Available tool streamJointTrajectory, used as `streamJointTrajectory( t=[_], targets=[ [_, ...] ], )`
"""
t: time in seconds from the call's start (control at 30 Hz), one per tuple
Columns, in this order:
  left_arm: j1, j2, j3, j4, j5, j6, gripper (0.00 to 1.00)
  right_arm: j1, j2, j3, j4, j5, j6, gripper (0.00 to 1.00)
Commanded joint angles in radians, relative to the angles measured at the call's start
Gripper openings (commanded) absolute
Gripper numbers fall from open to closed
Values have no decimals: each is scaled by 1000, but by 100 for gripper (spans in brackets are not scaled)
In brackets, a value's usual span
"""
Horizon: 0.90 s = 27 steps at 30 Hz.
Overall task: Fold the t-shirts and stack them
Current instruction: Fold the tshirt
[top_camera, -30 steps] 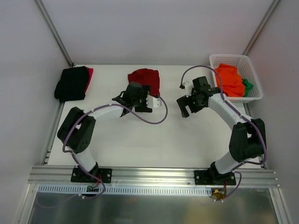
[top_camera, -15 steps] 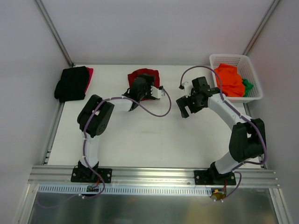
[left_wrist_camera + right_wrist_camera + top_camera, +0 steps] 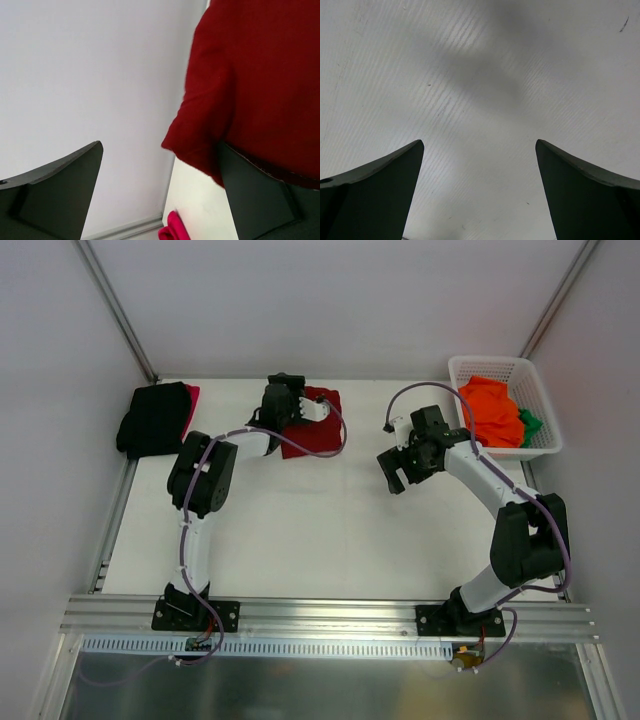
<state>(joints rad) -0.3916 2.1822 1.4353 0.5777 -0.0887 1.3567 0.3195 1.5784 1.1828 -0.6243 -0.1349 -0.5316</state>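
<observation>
A folded dark red t-shirt [image 3: 318, 432] lies at the back middle of the table. My left gripper [image 3: 283, 398] hovers at its back left corner, open. In the left wrist view the dark red t-shirt [image 3: 260, 75] fills the upper right, its edge overlapping the right finger [image 3: 255, 200]; nothing sits between the jaws of the left gripper [image 3: 160, 190]. A folded black t-shirt [image 3: 153, 420] rests on a bright red t-shirt [image 3: 192, 398] at the back left. Orange [image 3: 492, 412] and green [image 3: 530, 423] t-shirts fill the basket. My right gripper [image 3: 400, 468] is open over bare table, seen again as the gripper [image 3: 480, 190].
The white lattice basket [image 3: 500, 368] stands at the back right corner. White walls close the table at the back and both sides, and a metal rail [image 3: 330, 615] runs along the near edge. A strip of bright red cloth [image 3: 172, 232] shows low in the left wrist view.
My left arm has swung from the table's middle toward the back, crossing the dark red t-shirt to its back left corner. The right arm has barely moved.
</observation>
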Motion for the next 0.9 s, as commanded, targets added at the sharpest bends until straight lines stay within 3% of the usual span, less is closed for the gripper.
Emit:
streamJointTrajectory(
  t=[0.0, 0.3, 0.53, 0.7, 0.87],
  targets=[
    [49, 30, 72, -12, -22, 33, 99, 6, -5, 6, 1, 3, 7, 99],
    [97, 117, 195, -30, -51, 32, 99, 9, -8, 6, 1, 6, 8, 99],
    [88, 96, 254, -26, -59, -1, 99, 9, 2, 8, 0, 8, 7, 99],
    [39, 7, 119, 280, -59, 91, 99, 9, 2, 8, 1, 12, 5, 99],
    [-7, 33, 74, 533, -51, 240, 99, 10, 3, 11, -5, 9, 8, 99]
  ],
)
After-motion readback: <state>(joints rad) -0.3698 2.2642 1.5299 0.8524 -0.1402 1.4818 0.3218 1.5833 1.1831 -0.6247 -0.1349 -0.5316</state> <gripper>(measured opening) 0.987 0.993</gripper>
